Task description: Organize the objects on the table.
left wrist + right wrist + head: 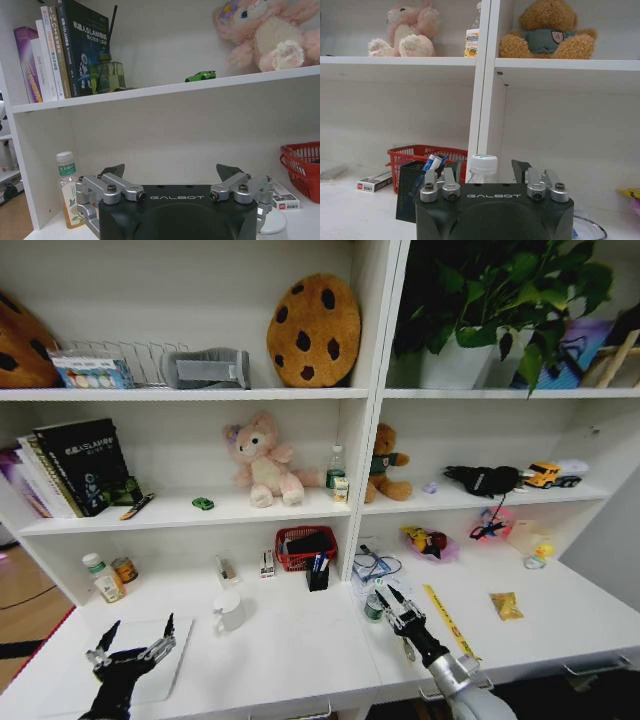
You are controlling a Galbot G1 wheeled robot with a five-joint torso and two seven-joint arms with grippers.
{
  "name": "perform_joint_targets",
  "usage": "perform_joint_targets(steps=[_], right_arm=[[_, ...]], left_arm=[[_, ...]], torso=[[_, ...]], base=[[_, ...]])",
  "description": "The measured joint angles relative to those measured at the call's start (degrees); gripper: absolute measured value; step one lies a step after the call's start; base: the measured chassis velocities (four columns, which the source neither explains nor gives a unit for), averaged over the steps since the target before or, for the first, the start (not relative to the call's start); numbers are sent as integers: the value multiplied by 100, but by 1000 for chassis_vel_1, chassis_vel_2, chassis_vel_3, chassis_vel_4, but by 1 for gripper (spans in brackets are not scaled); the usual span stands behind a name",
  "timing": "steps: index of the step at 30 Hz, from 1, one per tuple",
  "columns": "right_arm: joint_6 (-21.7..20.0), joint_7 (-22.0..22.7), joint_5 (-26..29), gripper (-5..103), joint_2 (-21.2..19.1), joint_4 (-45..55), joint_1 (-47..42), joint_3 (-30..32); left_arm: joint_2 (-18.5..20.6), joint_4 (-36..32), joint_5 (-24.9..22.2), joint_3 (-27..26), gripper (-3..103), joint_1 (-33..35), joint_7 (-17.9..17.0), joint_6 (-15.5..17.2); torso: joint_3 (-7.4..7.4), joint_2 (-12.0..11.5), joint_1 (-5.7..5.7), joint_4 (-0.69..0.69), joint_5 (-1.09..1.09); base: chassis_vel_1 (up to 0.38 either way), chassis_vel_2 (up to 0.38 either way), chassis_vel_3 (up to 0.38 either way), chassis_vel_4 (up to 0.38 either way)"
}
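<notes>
- My left tool (130, 648) hovers open over the laptop (150, 665) on the surface (300, 650), gripping nothing.
- Right tool (385, 597), jaws parted and empty, faces a capped bottle (483, 167).
- Farther back the car (203, 504) sits on the shelf (180, 515); I judge little is done.

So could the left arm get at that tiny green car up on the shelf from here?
Probably, with a lift. The left gripper hovers open well above the table, and the green toy car sits near the shelf's front edge with nothing in front of it.
</notes>
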Motion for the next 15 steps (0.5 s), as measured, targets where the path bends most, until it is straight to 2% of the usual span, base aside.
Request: perform_joint_targets(steps=[1, 3, 4, 5, 7, 11, 12, 13, 15], right_arm=[[0, 0, 0, 54, 0, 0, 0, 0], [-40, 29, 30, 66, -56, -112, 152, -67], [-40, 29, 30, 66, -56, -112, 152, -67], [-66, 55, 46, 77, -101, -237, 322, -167], [-102, 99, 73, 77, -135, -336, 466, -272], [-226, 141, 110, 97, -248, -541, 742, -516], [-226, 141, 110, 97, -248, -541, 742, -516], [-246, 136, 99, 102, -277, -589, 798, -595], [-252, 132, 84, 100, -278, -616, 832, -634]], left_arm=[[0, 0, 0, 0, 100, 0, 0, 0], [0, 0, 0, 0, 100, 0, 0, 0], [0, 0, 0, 0, 100, 0, 0, 0], [0, 0, 0, 0, 100, 0, 0, 0], [0, 0, 0, 0, 100, 0, 0, 0], [0, 0, 0, 0, 100, 0, 0, 0], [0, 0, 0, 0, 100, 0, 0, 0], [0, 0, 0, 0, 100, 0, 0, 0], [0, 0, 0, 0, 100, 0, 0, 0]], torso=[[0, 0, 0, 0, 0], [0, 0, 0, 1, 0], [0, 0, 0, 1, 0], [0, 0, 0, 1, 0], [0, 0, 0, 1, 0], [0, 0, 0, 2, 0], [0, 0, 0, 2, 0], [0, 0, 0, 1, 0], [0, 0, 0, 1, 0]], base=[[0, 0, 0, 0], [0, 0, 0, 0], [0, 0, 0, 0], [0, 0, 0, 0], [0, 0, 0, 0], [0, 0, 0, 0], [0, 0, 0, 0], [0, 0, 0, 0], [0, 0, 0, 0]])
